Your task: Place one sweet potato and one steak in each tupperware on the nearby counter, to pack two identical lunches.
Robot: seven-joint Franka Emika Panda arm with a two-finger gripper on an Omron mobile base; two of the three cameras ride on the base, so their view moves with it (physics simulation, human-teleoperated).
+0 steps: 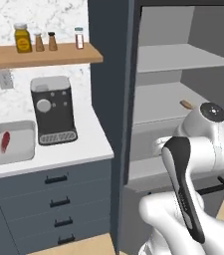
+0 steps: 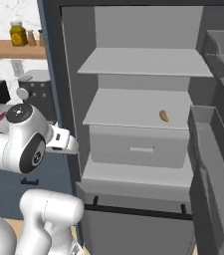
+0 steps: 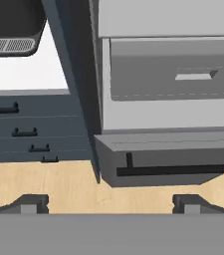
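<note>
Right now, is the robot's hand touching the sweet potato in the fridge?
Apart. In the hand view the open gripper has floor and the fridge's bottom between its fingertips, while the sweet potato lies on a fridge shelf higher up.

A small orange-brown sweet potato (image 2: 164,116) lies on the open fridge's middle shelf, right side. A red steak (image 1: 5,141) lies in the light-grey tupperware (image 1: 24,152) on the white counter (image 1: 73,149), left.

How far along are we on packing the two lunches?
Early. Done: one steak lies in a tupperware on the counter. In hand: nothing; the gripper is open and empty, facing the open fridge's drawer. Left: a sweet potato sits on the fridge shelf; the second tupperware and other foods cannot be seen.
</note>
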